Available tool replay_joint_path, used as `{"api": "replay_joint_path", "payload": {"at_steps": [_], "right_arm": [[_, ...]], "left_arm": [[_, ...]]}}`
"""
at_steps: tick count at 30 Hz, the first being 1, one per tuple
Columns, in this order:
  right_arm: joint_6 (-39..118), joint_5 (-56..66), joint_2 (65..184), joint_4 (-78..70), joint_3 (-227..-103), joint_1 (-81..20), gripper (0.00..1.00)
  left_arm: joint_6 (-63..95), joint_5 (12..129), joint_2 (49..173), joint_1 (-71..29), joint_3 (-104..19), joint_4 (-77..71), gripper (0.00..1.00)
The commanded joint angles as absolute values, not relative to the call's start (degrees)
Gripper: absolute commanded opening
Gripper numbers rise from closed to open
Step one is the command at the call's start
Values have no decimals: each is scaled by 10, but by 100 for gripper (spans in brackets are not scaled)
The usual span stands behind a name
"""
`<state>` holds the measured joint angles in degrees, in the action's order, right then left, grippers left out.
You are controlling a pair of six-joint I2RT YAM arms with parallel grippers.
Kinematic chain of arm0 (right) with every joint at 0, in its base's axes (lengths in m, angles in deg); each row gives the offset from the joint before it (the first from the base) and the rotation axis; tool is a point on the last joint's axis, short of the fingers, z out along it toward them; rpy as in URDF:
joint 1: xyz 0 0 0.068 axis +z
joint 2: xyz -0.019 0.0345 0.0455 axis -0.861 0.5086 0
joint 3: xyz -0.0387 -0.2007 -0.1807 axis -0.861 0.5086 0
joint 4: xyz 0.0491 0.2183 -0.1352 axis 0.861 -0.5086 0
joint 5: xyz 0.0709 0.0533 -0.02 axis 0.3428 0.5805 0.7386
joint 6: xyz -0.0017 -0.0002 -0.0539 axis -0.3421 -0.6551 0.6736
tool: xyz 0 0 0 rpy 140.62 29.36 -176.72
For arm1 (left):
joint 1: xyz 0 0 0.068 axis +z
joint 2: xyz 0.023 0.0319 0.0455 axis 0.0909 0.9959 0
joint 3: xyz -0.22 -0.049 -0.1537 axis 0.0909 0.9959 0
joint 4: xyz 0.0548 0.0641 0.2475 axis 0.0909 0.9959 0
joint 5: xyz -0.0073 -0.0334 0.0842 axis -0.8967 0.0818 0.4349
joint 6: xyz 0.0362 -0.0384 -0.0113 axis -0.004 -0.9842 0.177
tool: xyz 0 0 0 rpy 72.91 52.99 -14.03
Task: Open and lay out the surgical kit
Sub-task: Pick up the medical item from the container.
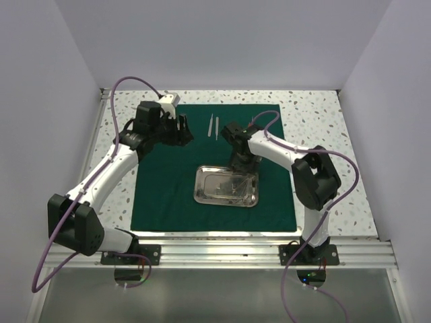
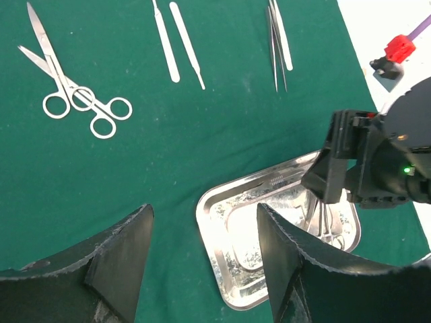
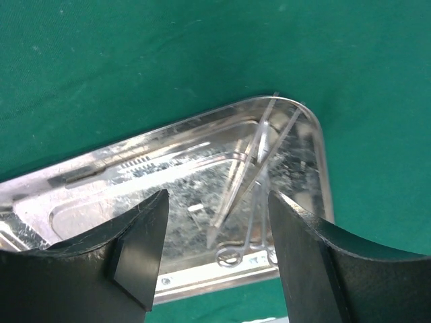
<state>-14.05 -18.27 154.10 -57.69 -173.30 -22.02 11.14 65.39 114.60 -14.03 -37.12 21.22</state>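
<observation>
Top and wrist views, kit partly laid out. The dark green drape [image 1: 161,195] is spread flat on the worktop [image 1: 323,114] so that a clean field is given for the instruments. Along its far edge, seen from the left wrist, two pairs of ring-handled scissors [image 2: 57,67] lie overlapping, while two slim handles [image 2: 166,47] and a pair of tweezers [image 2: 277,40] are set apart from one another, presumably so that each can be told and picked singly. The steel tray [image 1: 200,196] is placed near the middle of the drape, nearer the arms than that row.

Inside the tray, crowded against one end wall, slim instruments [image 3: 261,145] and a ring-handled piece [image 3: 232,256] are seen overlapping; these are judged not yet laid out.

The right gripper [image 3: 217,202] is held spread above these pieces, nothing being pinched, its fingers straddling them as if for a pick. The left gripper [image 2: 205,215] is likewise spread and empty, held raised over the drape beside the tray, probably to keep clear of the right arm's reach.
</observation>
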Motion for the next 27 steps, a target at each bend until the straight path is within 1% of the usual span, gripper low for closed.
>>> {"api": "replay_joint_path", "payload": {"at_steps": [1, 10, 11, 13, 14, 16, 17, 18, 20, 25, 27], "right_arm": [[-160, -216, 1501, -592, -1722, -227, 64], [-163, -202, 1514, -564, -1692, -246, 60], [-162, -201, 1513, -556, -1685, -253, 57], [-160, -199, 1511, -550, -1679, -259, 55], [-155, -198, 1511, -548, -1676, -262, 50], [-151, -198, 1510, -543, -1672, -268, 45], [-147, -197, 1509, -542, -1667, -270, 40], [-146, -196, 1509, -537, -1664, -273, 38], [-142, -194, 1509, -533, -1653, -275, 35], [-136, -184, 1511, -518, -1643, -283, 33], [-132, -183, 1514, -514, -1644, -284, 30]], "left_arm": [[122, 639, 1143, -136, -369, 199, 66], [122, 634, 1151, -136, -375, 207, 65], [122, 635, 1152, -137, -375, 207, 65], [123, 637, 1153, -136, -376, 208, 65], [123, 639, 1154, -136, -377, 208, 65], [123, 641, 1154, -136, -377, 209, 65], [123, 644, 1156, -136, -379, 211, 65], [123, 644, 1157, -136, -380, 213, 65], [123, 647, 1160, -136, -382, 215, 65], [125, 652, 1162, -136, -387, 222, 65], [126, 653, 1164, -136, -391, 227, 65]]}}
